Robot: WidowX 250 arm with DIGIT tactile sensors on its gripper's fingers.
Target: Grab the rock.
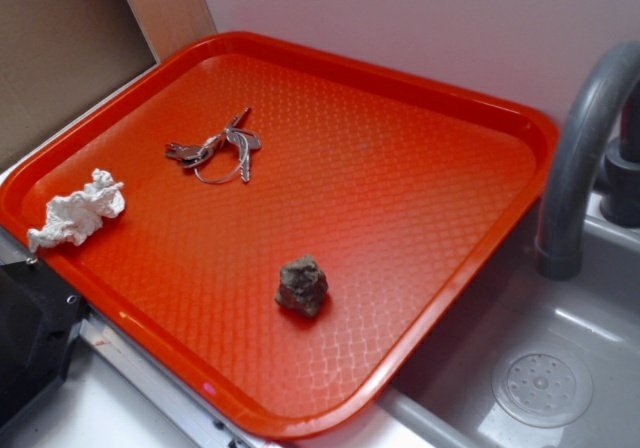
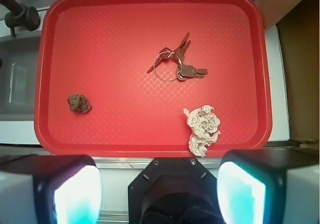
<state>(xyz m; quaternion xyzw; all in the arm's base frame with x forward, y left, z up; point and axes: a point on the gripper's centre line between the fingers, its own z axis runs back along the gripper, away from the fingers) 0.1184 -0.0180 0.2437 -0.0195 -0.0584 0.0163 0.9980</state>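
So there's a red tray (image 1: 420,118) with a textured bottom taking up most of both views, and three things sit on it, all well apart from each other. The rock (image 1: 302,286) is a small lumpy grey-brown chunk; in the exterior view it sits lower centre of the frame, fairly near the tray's front rim, and in the wrist view it's over at the left (image 2: 79,103), close to the tray's left edge. Nothing is touching it. The bunch of keys (image 1: 215,149) on a wire ring lies upper left of centre in the exterior shot, and a bit right of centre in the wrist view (image 2: 176,64). The crumpled white paper wad (image 1: 78,211) is at the far left edge of the exterior frame, right up against the tray rim; in the wrist view it's lower right (image 2: 201,128), just above the near rim. The tool (image 2: 160,189) shows only along the bottom of the wrist view, its two fingers (image 2: 75,194) spread wide apart with nothing between them, hanging off the tray's near side. A grey sink (image 1: 560,378) with a curved faucet (image 1: 585,138) sits at the right of the exterior frame, beside the tray.
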